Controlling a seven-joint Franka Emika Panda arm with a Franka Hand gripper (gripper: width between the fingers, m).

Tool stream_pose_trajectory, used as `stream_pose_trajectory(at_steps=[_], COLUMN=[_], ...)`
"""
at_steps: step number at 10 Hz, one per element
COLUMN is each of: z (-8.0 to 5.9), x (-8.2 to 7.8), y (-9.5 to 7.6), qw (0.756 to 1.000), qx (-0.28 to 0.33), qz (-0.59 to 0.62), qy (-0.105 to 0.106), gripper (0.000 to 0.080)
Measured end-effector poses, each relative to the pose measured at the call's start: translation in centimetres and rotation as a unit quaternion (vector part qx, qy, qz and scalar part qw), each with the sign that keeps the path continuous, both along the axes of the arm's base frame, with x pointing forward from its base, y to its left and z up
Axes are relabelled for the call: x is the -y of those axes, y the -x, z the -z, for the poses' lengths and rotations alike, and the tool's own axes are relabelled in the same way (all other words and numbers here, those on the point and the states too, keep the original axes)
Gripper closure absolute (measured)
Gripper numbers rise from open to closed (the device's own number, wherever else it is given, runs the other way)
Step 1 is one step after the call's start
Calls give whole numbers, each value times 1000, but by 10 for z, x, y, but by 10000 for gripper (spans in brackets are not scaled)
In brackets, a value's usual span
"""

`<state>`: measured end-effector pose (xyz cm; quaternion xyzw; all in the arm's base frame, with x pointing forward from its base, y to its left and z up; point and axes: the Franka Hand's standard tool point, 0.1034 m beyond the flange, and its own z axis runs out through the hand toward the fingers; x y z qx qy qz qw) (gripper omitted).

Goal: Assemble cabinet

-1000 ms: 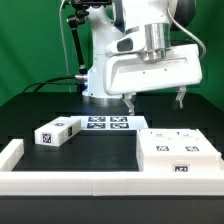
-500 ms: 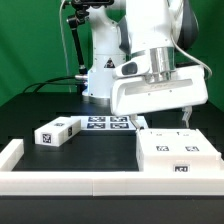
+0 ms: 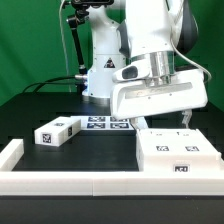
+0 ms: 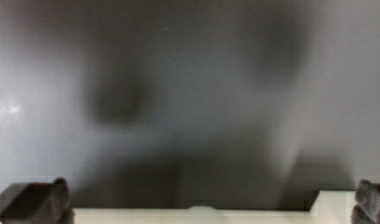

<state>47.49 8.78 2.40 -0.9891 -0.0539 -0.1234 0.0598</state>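
The cabinet's large white box body [image 3: 176,152] lies on the black table at the exterior view's right, with several tags on its top. A small white tagged block [image 3: 56,131] lies at the left. My gripper [image 3: 160,119] hangs just above the back edge of the box body, open wide and empty, its fingertips [image 3: 133,122] astride that edge. In the wrist view the picture is blurred. The dark fingertips [image 4: 34,201] show at both lower corners, with a white part's edge [image 4: 205,214] between them under the gripper [image 4: 205,203].
The marker board [image 3: 106,123] lies flat between the block and the box body, in front of the arm's base [image 3: 100,85]. A low white border rail [image 3: 90,184] runs along the front and up the left side [image 3: 10,153].
My gripper has moved mostly straight down, from higher above the box body's back edge to just over it. The parts have not moved.
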Motion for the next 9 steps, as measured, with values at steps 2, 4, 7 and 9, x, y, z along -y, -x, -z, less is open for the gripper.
stream_pose_trajectory(at_steps=[2,4,7,9], z=[10,15,18,19], x=[-3,0,1,1], y=[0,-7,-12,-21], qw=[1000,1000,1000,1000], qx=[-6,-4,2,10], qz=[13,17,11,3], qy=[1,1,3,4], gripper=[2,2,2,2])
